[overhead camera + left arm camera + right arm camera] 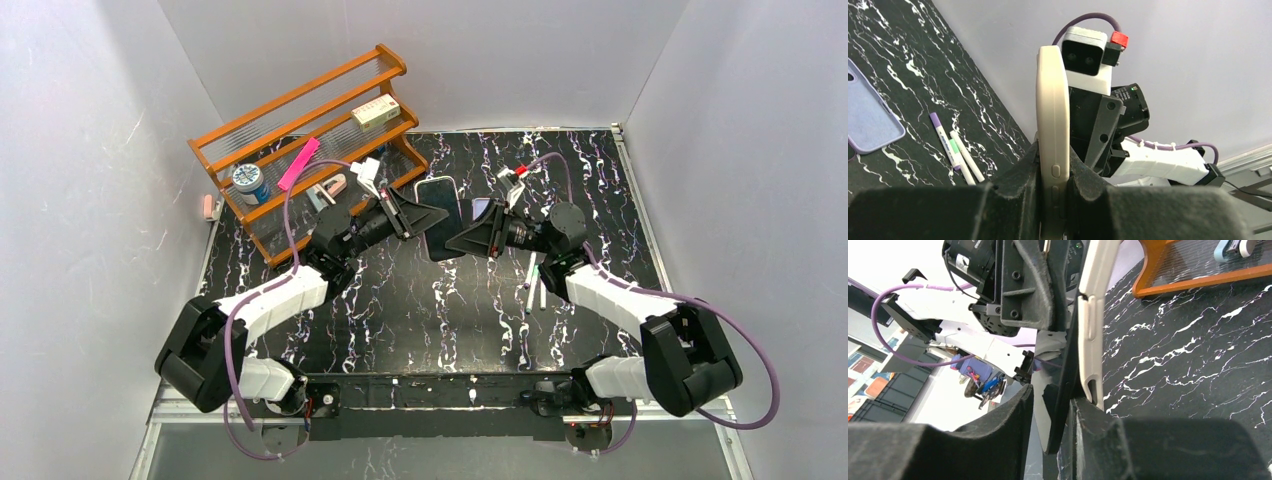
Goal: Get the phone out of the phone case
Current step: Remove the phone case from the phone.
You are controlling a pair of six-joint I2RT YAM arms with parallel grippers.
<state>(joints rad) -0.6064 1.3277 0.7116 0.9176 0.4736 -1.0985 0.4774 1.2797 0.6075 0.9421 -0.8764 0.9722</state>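
Note:
The phone [440,215] in its beige case is held on edge above the middle of the table, between both arms. My left gripper [428,214] is shut on the case [1052,100], its fingers [1013,180] pressed on both sides near the side buttons. In the right wrist view the dark phone [1060,390] stands apart from the beige case [1090,330] at the lower corner. My right gripper [1053,412] straddles that phone corner. The phone lies against one finger [1098,425], with a visible gap to the other.
An empty lilac phone case [868,120] lies on the black marbled table [400,310] behind the right gripper [465,238]. Marker pens [533,280] lie right of centre. An orange rack [300,150] with small items stands at the back left.

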